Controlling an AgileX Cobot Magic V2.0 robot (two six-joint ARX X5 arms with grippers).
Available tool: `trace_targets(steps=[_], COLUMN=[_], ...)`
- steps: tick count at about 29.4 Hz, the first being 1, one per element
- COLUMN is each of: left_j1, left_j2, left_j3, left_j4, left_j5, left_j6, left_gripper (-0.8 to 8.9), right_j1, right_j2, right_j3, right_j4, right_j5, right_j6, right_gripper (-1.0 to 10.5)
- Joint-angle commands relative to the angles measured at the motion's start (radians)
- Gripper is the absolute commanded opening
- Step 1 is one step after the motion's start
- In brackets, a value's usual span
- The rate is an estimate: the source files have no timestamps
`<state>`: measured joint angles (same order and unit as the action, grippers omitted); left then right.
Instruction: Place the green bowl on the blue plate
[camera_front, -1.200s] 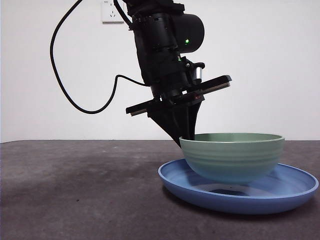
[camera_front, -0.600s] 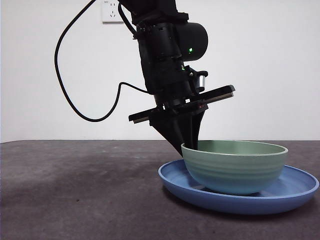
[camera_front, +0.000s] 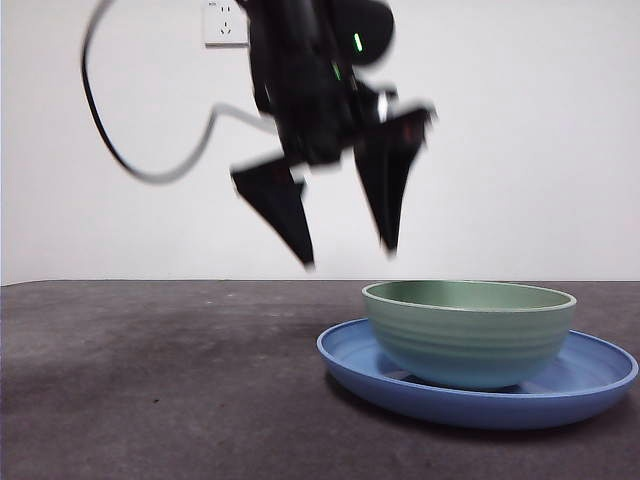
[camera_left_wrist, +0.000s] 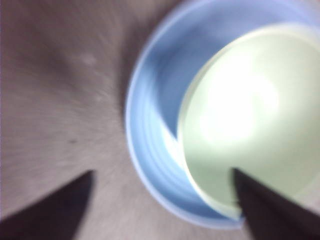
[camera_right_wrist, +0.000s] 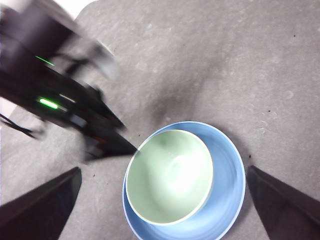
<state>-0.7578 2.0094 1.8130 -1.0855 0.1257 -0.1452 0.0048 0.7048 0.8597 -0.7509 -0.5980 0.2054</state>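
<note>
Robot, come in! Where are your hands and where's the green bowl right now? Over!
Left gripper open, above the table beside the bowl. Right gripper open, high overhead. Green bowl sitting in blue plate, nothing holding it. Nothing in the way.

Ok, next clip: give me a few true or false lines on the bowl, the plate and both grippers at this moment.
1. The green bowl sits on the blue plate. True.
2. The left gripper grips the bowl's rim. False: it is above the bowl, jaws open, touching nothing.
3. The bowl sits upright. True.
4. The right gripper is shut on the plate. False: its jaws are spread wide above the dishes, holding nothing.
5. The bowl is wider than the plate. False: the plate's rim shows all around it.
</note>
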Motion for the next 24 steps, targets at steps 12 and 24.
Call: trace_targets(steps=[12,24], left_j1=[0.027,0.030], left_j2=[-0.617,-1.247], left_j3=[-0.280,-0.646], left_j4=[0.053,0.114], left_j5=[-0.006,-0.007], left_j6=[0.072,0.049], left_gripper=[5.95,5.95], right_j1=[0.002,0.002], right_j2=[0.006,0.006], right_j3=[0.019,0.019], right_j4=[0.003,0.001], right_j5=[0.002,-0.005], right_j6=[-0.016,-0.016], right_gripper=[6.0,6.0])
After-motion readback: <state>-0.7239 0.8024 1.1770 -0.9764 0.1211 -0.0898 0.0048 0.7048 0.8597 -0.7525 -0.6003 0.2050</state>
